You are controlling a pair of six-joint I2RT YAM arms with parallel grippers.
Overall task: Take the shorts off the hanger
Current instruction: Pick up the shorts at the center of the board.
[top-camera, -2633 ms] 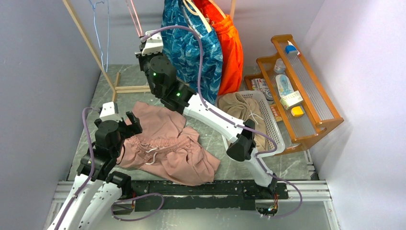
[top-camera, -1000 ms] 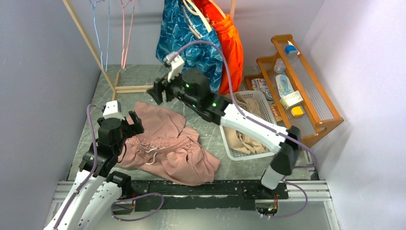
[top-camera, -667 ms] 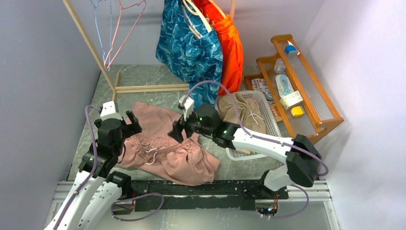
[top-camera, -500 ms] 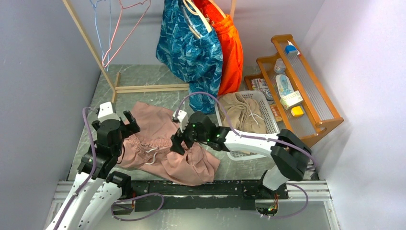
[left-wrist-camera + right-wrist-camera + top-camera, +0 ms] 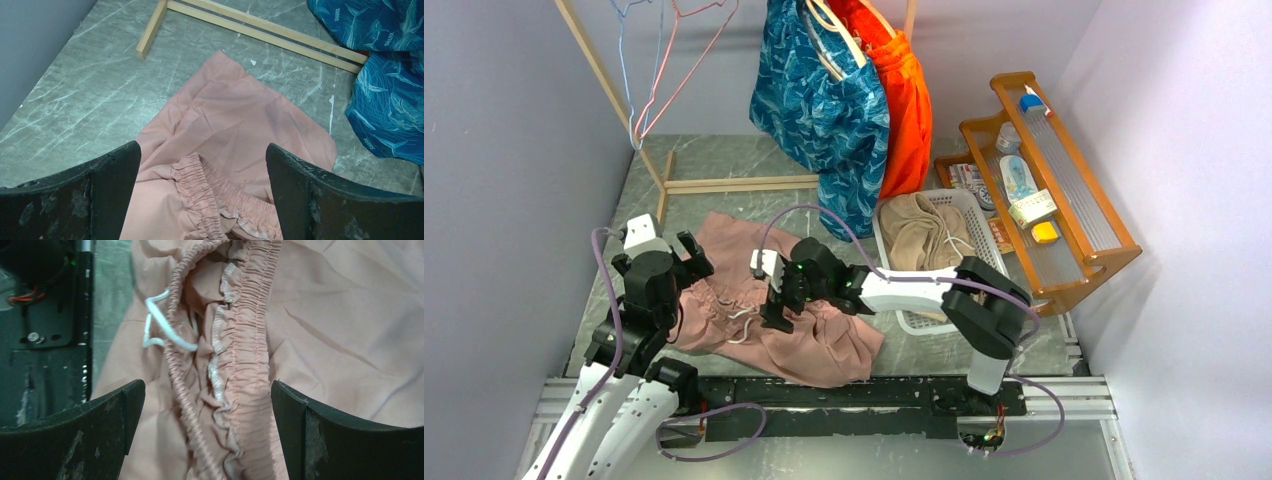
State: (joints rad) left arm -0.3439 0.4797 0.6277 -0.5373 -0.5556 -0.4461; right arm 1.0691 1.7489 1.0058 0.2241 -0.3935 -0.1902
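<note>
Left gripper [image 5: 202, 155] and right gripper [image 5: 207, 390] are held wide open and empty over the pink shorts [image 5: 764, 300], laid at 7 o'clock on the table [image 5: 724, 160]. Four pairs are counted. The pink pair is freed, blue shorts [image 5: 824, 100] and orange shorts [image 5: 906, 110] are left hanging at 12, and tan shorts [image 5: 924, 228] lie in the basket [image 5: 996, 268] at 3. Two bare hangers [image 5: 681, 73] are seen at 11.

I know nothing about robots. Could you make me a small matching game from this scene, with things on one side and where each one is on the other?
Things:
1. pink shorts
2. tan shorts
3. blue patterned shorts
4. right claw

Places or states:
A. hanging beside the orange shorts
B. open, over the gathered waistband
C. spread on the table
D. piled in the white basket

Pairs: 1-C, 2-D, 3-A, 4-B.
</note>
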